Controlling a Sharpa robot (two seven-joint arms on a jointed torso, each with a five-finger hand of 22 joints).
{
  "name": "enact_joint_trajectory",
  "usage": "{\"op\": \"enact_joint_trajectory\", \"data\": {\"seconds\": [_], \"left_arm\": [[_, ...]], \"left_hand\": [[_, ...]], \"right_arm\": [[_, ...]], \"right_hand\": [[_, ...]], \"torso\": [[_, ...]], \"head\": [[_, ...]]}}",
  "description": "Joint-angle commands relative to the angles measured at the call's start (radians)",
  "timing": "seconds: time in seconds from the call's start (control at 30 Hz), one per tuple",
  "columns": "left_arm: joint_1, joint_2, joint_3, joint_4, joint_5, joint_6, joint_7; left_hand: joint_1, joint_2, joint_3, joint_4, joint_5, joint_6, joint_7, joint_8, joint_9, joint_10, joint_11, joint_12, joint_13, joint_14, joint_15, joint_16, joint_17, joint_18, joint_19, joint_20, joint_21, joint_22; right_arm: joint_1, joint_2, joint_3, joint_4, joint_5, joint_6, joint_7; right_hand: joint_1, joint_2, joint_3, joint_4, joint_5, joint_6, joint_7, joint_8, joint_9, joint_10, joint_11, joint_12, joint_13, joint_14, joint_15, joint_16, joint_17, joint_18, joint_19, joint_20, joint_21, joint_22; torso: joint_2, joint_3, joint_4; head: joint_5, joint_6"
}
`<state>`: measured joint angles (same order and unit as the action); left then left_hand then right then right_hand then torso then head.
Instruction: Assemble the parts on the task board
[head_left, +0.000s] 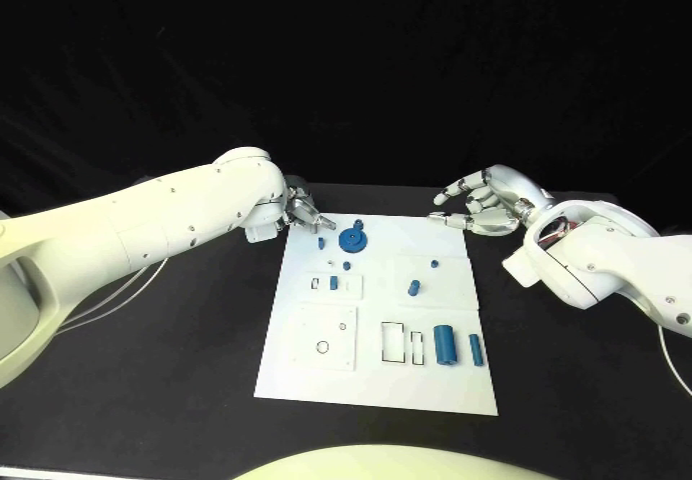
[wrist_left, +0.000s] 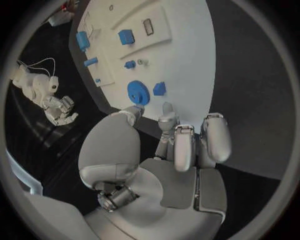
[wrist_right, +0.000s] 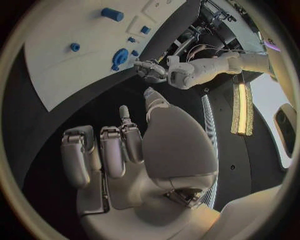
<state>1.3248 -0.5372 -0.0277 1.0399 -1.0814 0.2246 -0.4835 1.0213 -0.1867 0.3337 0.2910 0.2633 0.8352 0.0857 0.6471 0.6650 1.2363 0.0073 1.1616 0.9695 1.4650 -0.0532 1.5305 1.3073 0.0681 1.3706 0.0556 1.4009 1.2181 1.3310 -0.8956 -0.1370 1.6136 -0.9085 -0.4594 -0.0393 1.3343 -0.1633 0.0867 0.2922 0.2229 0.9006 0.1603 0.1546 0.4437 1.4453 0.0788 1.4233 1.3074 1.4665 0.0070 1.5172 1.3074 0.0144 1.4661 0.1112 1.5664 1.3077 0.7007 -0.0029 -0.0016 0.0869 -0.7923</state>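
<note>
I have the white task board (head_left: 378, 385) lying flat in the middle of the black tabletop (head_left: 173, 380), with the blue parts spread across it. Nearest my left hand (head_left: 300, 212) is the blue gear (head_left: 352, 240), lying flat at the board's far end, with a small blue block (head_left: 320, 242) just beside it. Further down sit a large blue cylinder (head_left: 446, 345) and a slim blue pin (head_left: 475, 348) side by side, next to two empty rectangular outlines.

My left hand hovers at the board's far left corner, fingers loosely apart and holding nothing; the left wrist view shows the fingertips (wrist_left: 167, 107) just short of the gear, not touching. My right hand (head_left: 483, 205) hangs off the far right corner over the tabletop, fingers curved but spread, empty too.

I judge these parts to be light, rigid plastic, probably smooth, so they should slide rather than resist if I nudge them. The gear is thin and flat on the board, which leaves little to get under; I would pinch it across its rim or by the raised hub at its centre. The cylinders will likely roll, so I would take them across their middle from above. Nothing looks fragile, but small pieces may skid out of a hard pinch.
</note>
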Motion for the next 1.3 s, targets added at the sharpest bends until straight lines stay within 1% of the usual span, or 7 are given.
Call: {"op": "enact_joint_trajectory", "data": {"seconds": [0.03, 0.53, 0.8, 0.87, 0.93, 1.03, 1.3], "left_arm": [[-0.001, 0.005, -0.001, -0.006, 0.007, 0.054, 0.018], [-0.005, 0.012, -0.009, -0.019, 0.018, 0.105, 0.015], [-0.006, 0.014, -0.011, -0.023, 0.03, 0.095, 0.013], [-0.006, 0.015, -0.011, -0.026, 0.035, 0.087, 0.012], [-0.006, 0.015, -0.011, -0.028, 0.039, 0.084, 0.011], [-0.007, 0.016, -0.011, -0.029, 0.045, 0.086, 0.012], [-0.008, 0.018, -0.013, -0.029, 0.061, 0.116, 0.016]], "left_hand": [[0.0, 0.008, -0.007, 0.0, -0.005, 0.006, 0.0, -0.006, -0.002, 0.004, 0.006, 0.005, 0.001, 0.087, 0.006, 0.005, 0.21, 0.007, 0.002, 0.008, 0.0, 0.001], [0.027, 0.027, -0.006, -0.004, -0.007, 0.014, -0.001, -0.009, -0.007, 0.006, 0.004, 0.01, 0.003, 0.089, 0.005, 0.009, 0.216, 0.006, 0.005, 0.008, 0.002, 0.007], [0.054, 0.047, 0.0, -0.005, -0.006, 0.021, -0.003, -0.012, -0.012, 0.009, 0.003, 0.014, 0.005, 0.091, 0.004, 0.011, 0.219, 0.005, 0.008, 0.007, 0.006, 0.013], [0.064, 0.055, 0.004, -0.005, -0.006, 0.023, -0.003, -0.014, -0.014, 0.01, 0.002, 0.015, 0.006, 0.091, 0.004, 0.012, 0.22, 0.005, 0.008, 0.007, 0.005, 0.013], [0.083, 0.074, 0.014, -0.008, -0.006, 0.025, -0.005, -0.016, -0.017, 0.011, 0.001, 0.016, 0.005, 0.091, 0.003, 0.013, 0.221, 0.005, 0.01, 0.006, 0.006, 0.015], [0.121, 0.086, 0.033, -0.02, -0.006, 0.029, -0.008, -0.016, -0.018, 0.013, -0.002, 0.019, 0.006, 0.092, 0.0, 0.015, 0.223, 0.004, 0.012, 0.004, 0.008, 0.019], [0.173, 0.09, 0.069, -0.046, -0.008, 0.035, -0.015, -0.014, -0.02, 0.015, -0.008, 0.019, 0.005, 0.093, -0.004, 0.016, 0.225, 0.003, 0.015, -0.001, 0.01, 0.024]], "right_arm": [[-0.001, 0.001, 0.0, 0.0, -0.003, 0.001, 0.006], [-0.001, 0.002, 0.0, -0.001, -0.003, -0.001, 0.004], [-0.001, 0.003, 0.0, -0.001, -0.003, -0.001, 0.004], [-0.001, 0.003, 0.0, -0.002, -0.003, -0.001, 0.004], [-0.001, 0.003, 0.0, -0.002, -0.003, -0.001, 0.004], [-0.001, 0.003, 0.0, -0.002, -0.003, -0.001, 0.004], [-0.001, 0.003, 0.0, -0.002, -0.003, 0.0, 0.004]], "right_hand": [[0.0, 0.009, 0.0, -0.002, 0.001, -0.005, -0.001, 0.005, -0.001, -0.003, -0.003, -0.004, 0.136, 0.075, -0.004, -0.002, 0.14, -0.014, 0.104, -0.003, 0.002, 0.262], [0.002, 0.011, 0.001, -0.002, 0.002, -0.005, -0.001, 0.006, -0.001, -0.002, -0.003, -0.004, 0.136, 0.074, -0.005, -0.003, 0.139, -0.014, 0.103, -0.003, 0.002, 0.262], [0.002, 0.012, 0.002, -0.002, 0.003, -0.005, -0.002, 0.006, -0.001, -0.003, -0.003, -0.004, 0.136, 0.074, -0.005, -0.003, 0.139, -0.014, 0.103, -0.003, 0.002, 0.262], [0.002, 0.012, 0.002, -0.002, 0.003, -0.005, -0.002, 0.006, -0.001, -0.003, -0.003, -0.004, 0.136, 0.074, -0.005, -0.003, 0.139, -0.014, 0.103, -0.003, 0.002, 0.262], [0.004, 0.014, 0.003, -0.003, 0.003, -0.004, -0.002, 0.006, -0.001, -0.003, -0.003, -0.004, 0.135, 0.074, -0.005, -0.004, 0.138, -0.013, 0.103, -0.003, 0.0, 0.262], [0.004, 0.014, 0.003, -0.003, 0.003, -0.004, -0.002, 0.006, -0.001, -0.003, -0.003, -0.004, 0.135, 0.074, -0.005, -0.004, 0.138, -0.013, 0.103, -0.003, 0.0, 0.262], [0.005, 0.015, 0.004, -0.003, 0.004, -0.004, -0.002, 0.006, -0.001, -0.002, -0.003, -0.004, 0.136, 0.074, -0.005, -0.003, 0.139, -0.014, 0.103, -0.003, 0.001, 0.262]], "torso": [[0.0, 0.0008, -0.0001], [-0.002, 0.0011, 0.0], [-0.001, 0.0016, 0.0006], [-0.001, 0.0012, 0.0004], [-0.001, 0.0008, 0.0], [-0.001, 0.0011, -0.0005], [-0.001, 0.0015, 0.0001]], "head": [[0.0, -0.002], [-0.003, -0.001], [-0.004, 0.0], [-0.004, 0.0], [-0.004, 0.0], [-0.004, -0.002], [-0.005, -0.003]]}}
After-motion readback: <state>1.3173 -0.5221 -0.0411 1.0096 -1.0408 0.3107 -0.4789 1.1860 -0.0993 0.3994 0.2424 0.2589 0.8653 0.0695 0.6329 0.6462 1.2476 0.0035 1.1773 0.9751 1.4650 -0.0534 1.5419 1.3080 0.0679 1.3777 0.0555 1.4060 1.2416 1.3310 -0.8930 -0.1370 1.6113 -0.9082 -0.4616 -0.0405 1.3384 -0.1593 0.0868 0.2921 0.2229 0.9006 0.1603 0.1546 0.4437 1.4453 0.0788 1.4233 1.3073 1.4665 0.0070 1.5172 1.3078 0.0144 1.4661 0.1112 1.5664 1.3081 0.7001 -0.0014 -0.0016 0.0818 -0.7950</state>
